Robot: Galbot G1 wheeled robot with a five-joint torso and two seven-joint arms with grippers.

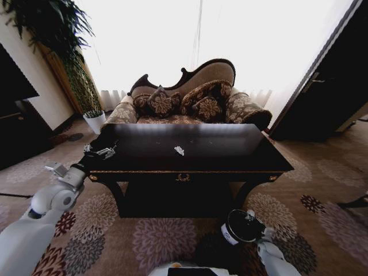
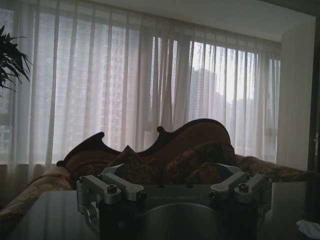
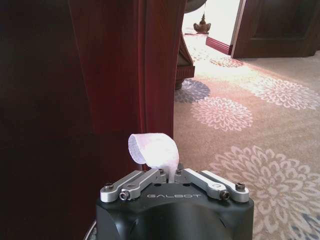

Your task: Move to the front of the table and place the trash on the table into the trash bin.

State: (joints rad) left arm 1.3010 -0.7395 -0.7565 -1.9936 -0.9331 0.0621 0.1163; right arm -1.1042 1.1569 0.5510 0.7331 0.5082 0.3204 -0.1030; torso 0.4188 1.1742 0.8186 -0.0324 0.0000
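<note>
The left gripper [image 1: 107,152] hovers at the table's [image 1: 230,150] left edge, fingers spread. To its right, well apart, a white paper wad [image 1: 179,150] lies on the tabletop. The right gripper [image 3: 172,175] pinches a white paper strip [image 3: 155,151] over the trash bin [image 1: 238,227].

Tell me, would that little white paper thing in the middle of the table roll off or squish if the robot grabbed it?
Probably squish. The white paper wad looks crumpled and small, so it is likely light and soft. Its jagged shape makes rolling unlikely, though it might slide on the glossy table. The strip pinched in the right hand curls over, so this paper seems floppy.
</note>
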